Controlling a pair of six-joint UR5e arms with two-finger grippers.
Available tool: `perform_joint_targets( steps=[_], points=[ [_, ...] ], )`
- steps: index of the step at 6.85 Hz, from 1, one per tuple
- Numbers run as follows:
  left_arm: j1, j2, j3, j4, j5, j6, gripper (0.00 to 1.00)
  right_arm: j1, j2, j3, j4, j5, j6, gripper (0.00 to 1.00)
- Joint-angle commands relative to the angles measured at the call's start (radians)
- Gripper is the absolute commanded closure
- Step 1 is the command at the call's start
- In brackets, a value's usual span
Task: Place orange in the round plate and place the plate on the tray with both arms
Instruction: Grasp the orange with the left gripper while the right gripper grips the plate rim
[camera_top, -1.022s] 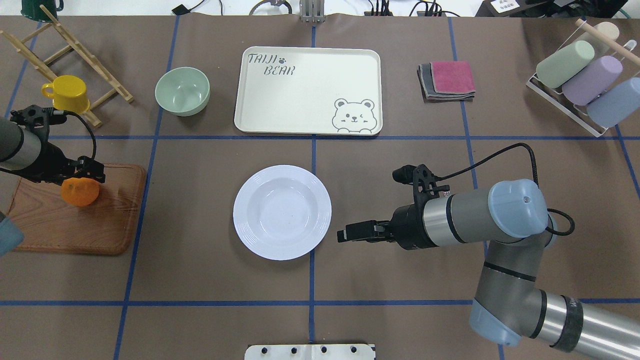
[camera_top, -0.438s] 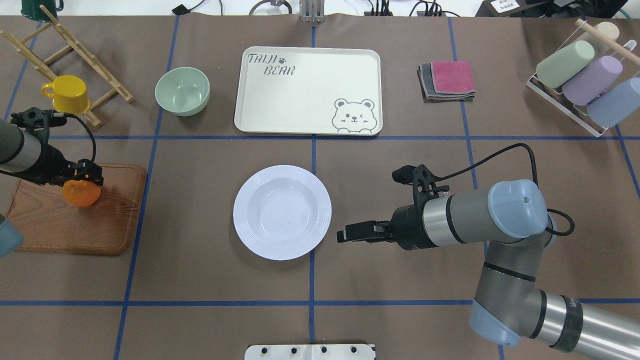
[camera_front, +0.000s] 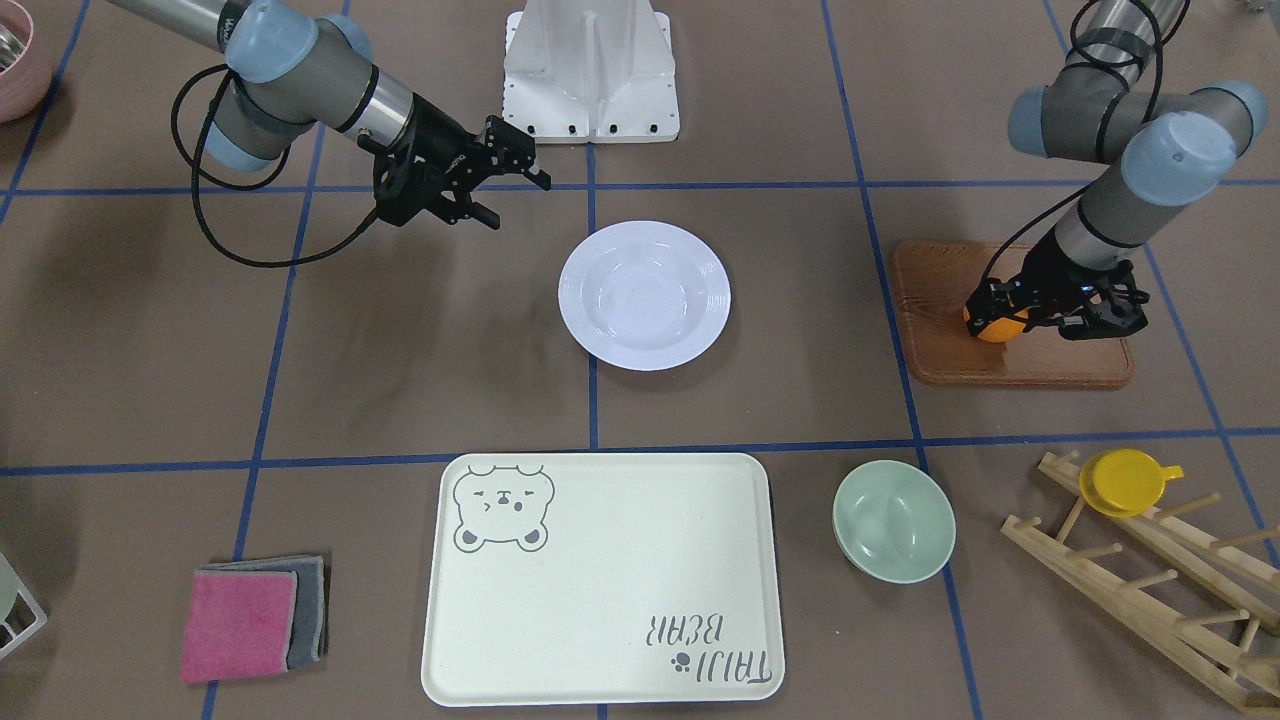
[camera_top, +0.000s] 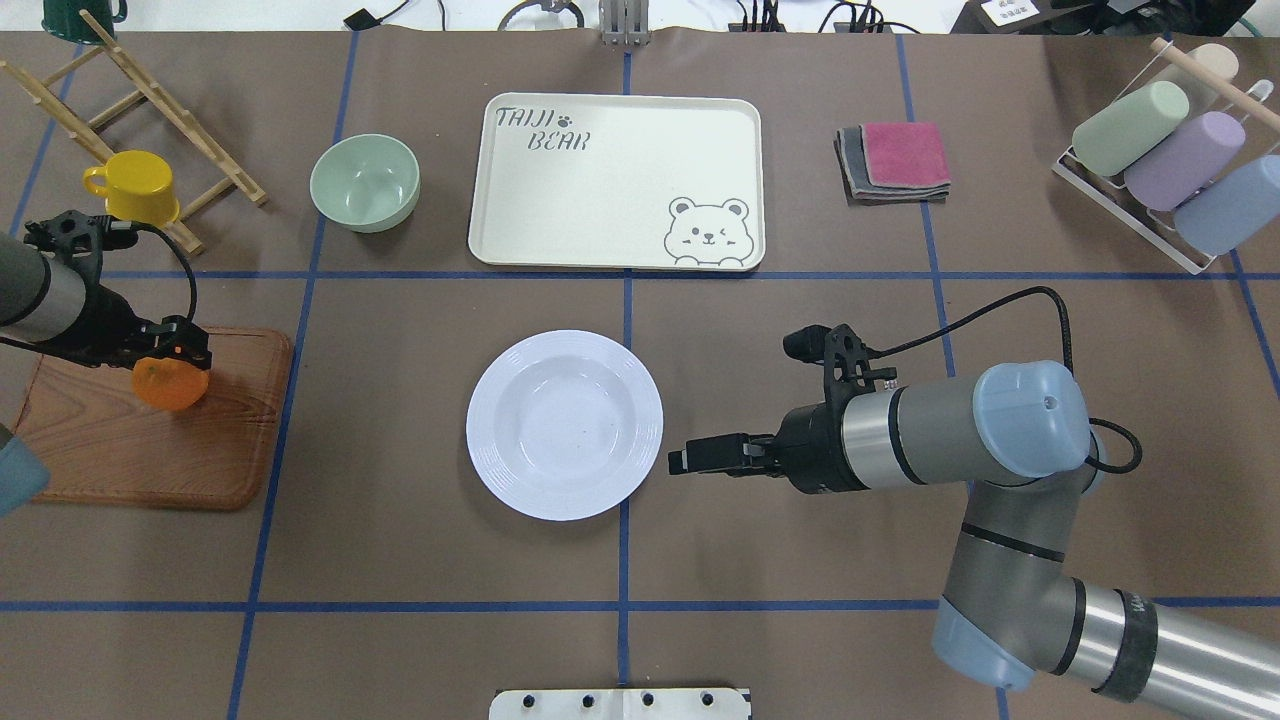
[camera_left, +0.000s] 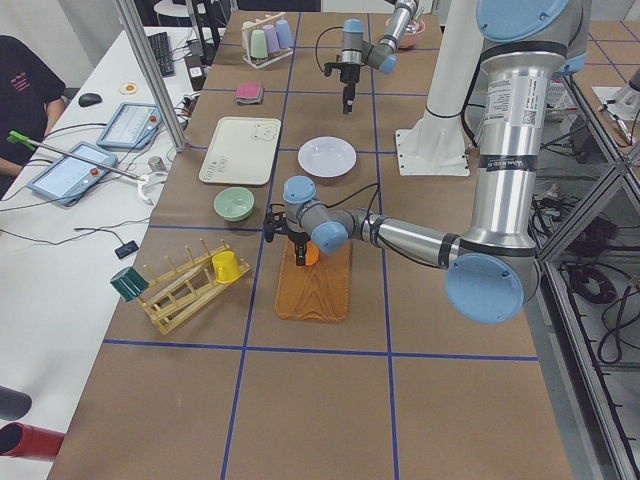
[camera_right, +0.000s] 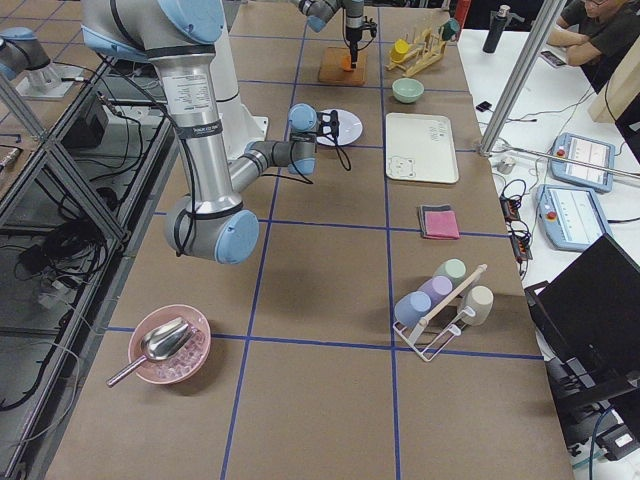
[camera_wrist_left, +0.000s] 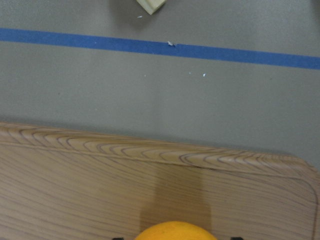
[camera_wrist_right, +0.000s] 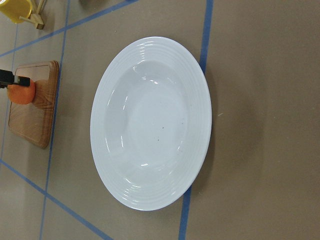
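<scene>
The orange (camera_top: 172, 387) rests on the brown wooden board (camera_top: 150, 450) at the table's left, with my left gripper (camera_top: 178, 352) shut on it. The left wrist view shows only the orange's top (camera_wrist_left: 175, 231) at its bottom edge. The white round plate (camera_top: 565, 425) lies empty mid-table. My right gripper (camera_top: 685, 460) is level with the plate's right rim, a short gap away. Its fingers look open in the front-facing view, around (camera_front: 522, 205). The cream tray (camera_top: 620, 200) with the bear drawing lies empty beyond the plate.
A mint-green bowl (camera_top: 365, 182) stands left of the tray. A yellow cup (camera_top: 135, 187) hangs on a wooden rack (camera_top: 150, 100) at far left. Folded cloths (camera_top: 895, 160) lie right of the tray, and a rack of tumblers (camera_top: 1165, 160) stands at far right.
The left gripper has closed on the orange. The right gripper has edged left toward the plate's rim.
</scene>
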Motion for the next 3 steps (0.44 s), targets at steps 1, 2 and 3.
perform_joint_targets(
  steps=[1, 2, 3],
  points=[
    [-0.001, -0.100, -0.051, 0.131, -0.005, -0.035, 0.39, 0.000, 0.043, -0.117, 0.158, -0.072, 0.075, 0.00],
    [0.000, -0.194, -0.080, 0.264, -0.002, -0.055, 0.39, 0.003, 0.081, -0.170, 0.176, -0.100, 0.112, 0.00],
    [0.017, -0.283, -0.088, 0.338, 0.000, -0.137, 0.39, 0.009, 0.112, -0.202, 0.176, -0.138, 0.153, 0.00]
  ],
)
